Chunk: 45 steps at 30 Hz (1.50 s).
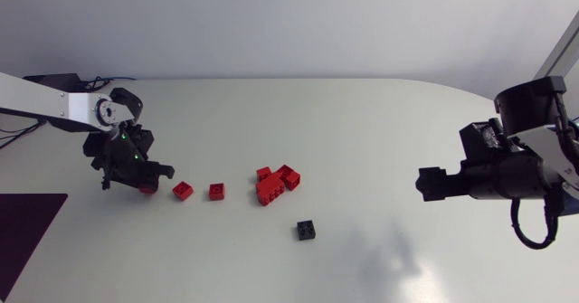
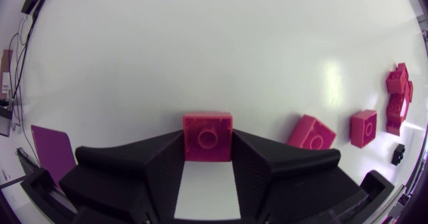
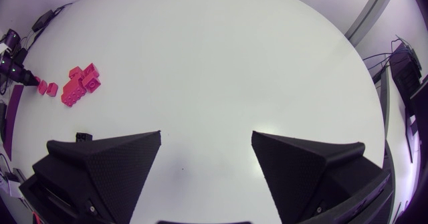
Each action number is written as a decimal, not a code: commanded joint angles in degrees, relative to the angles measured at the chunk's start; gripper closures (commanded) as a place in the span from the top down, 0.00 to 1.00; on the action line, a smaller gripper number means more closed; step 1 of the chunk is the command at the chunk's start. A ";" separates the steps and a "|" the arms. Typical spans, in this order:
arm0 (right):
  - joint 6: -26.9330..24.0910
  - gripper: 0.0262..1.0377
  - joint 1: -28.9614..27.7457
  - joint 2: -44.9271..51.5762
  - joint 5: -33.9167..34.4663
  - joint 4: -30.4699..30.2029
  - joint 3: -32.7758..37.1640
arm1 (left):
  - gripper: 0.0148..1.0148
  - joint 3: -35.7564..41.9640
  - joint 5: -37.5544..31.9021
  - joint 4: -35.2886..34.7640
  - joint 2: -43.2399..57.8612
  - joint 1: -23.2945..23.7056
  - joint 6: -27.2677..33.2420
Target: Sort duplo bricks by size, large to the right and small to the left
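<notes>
Small red brick (image 2: 208,136) clamped in left tool (image 2: 208,147), right tool (image 3: 206,137) spread wide, empty

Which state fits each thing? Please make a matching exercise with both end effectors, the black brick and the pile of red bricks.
Things:
1. left end effector
2. right end effector
3. black brick
4. pile of red bricks

States:
A. open, holding nothing
B. lies alone, touching nothing
C. touching one another
D. shut on a small red brick

Pairs: 1-D, 2-A, 3-B, 4-C
</notes>
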 commanded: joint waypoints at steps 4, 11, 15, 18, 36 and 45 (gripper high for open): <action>0.95 0.96 0.25 -0.47 0.30 -1.02 -1.79 | 0.25 -12.45 -0.08 -1.78 -11.78 -4.28 2.43; 1.39 0.96 0.34 -1.18 0.30 -1.02 -2.94 | 0.28 -21.24 -0.08 -2.22 -14.77 -12.63 4.80; 1.04 0.96 0.25 -2.23 0.39 -0.93 -3.99 | 0.66 -23.53 -0.08 -0.73 -12.57 -14.74 3.92; 0.51 0.96 -0.01 -2.85 0.39 -0.93 -4.17 | 0.90 -21.94 -0.08 -1.08 -13.81 -14.12 4.01; -0.37 0.96 -0.36 -2.67 0.65 -0.32 -4.69 | 0.96 1.08 0.89 -5.65 -0.71 -14.56 4.27; 0.07 0.96 -0.10 -2.85 0.65 -0.23 -5.05 | 0.60 -0.94 0.89 -2.84 0.43 -13.07 4.36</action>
